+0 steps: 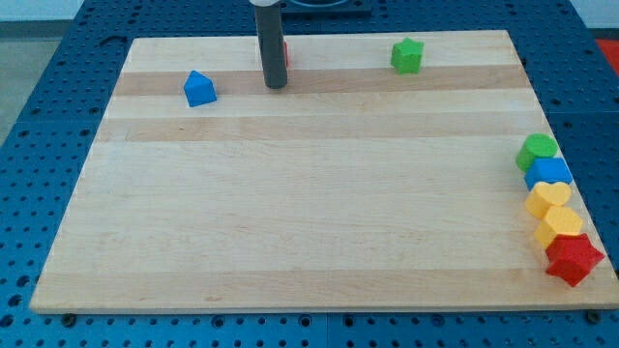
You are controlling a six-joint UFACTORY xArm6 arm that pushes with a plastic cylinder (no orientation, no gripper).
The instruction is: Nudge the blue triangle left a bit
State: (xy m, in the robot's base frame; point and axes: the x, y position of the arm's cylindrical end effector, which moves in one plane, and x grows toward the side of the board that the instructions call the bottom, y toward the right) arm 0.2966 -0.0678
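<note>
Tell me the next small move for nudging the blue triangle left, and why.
Probably slide my tip toward the view's left, slightly down, until it meets the blue triangle. My tip stands apart on the triangle's right, so a leftward push should work. A red block peeks out behind the rod.

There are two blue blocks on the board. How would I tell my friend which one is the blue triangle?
Start at the wooden board and look to the view's top left corner. The blue triangle sits there alone, to the view's left of my tip, with a gap between them. The other blue block is far off at the view's right edge, squeezed into a row of green, yellow and red blocks.
</note>
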